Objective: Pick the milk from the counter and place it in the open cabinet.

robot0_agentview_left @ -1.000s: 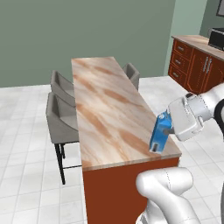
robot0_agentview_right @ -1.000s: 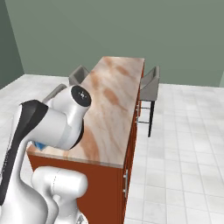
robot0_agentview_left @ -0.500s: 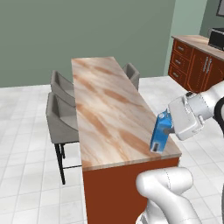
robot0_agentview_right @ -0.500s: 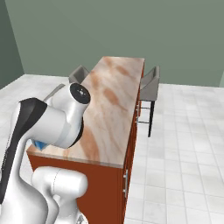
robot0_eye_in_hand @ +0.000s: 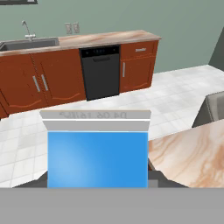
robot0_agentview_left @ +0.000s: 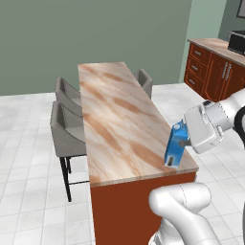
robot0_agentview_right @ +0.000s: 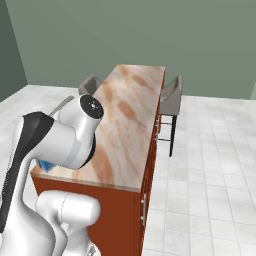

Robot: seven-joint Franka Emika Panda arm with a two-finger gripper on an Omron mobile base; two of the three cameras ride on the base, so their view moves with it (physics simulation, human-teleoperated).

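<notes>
milk [robot0_agentview_left: 174,148] tilted at near right corner of the counter [robot0_agentview_left: 117,119], base edge seemingly just touching or barely off the slab; carton fills lower middle of hand view [robot0_eye_in_hand: 97,159]. gripper [robot0_agentview_left: 184,143] pressed against carton's side, looks clenched on it, fingers mostly hidden. tilt suggests start of lift rather than resting. stools [robot0_agentview_left: 69,131] along both long sides. lower cabinets and dishwasher [robot0_eye_in_hand: 101,72] beyond. open cabinet unseen, so transport step ahead.
</notes>
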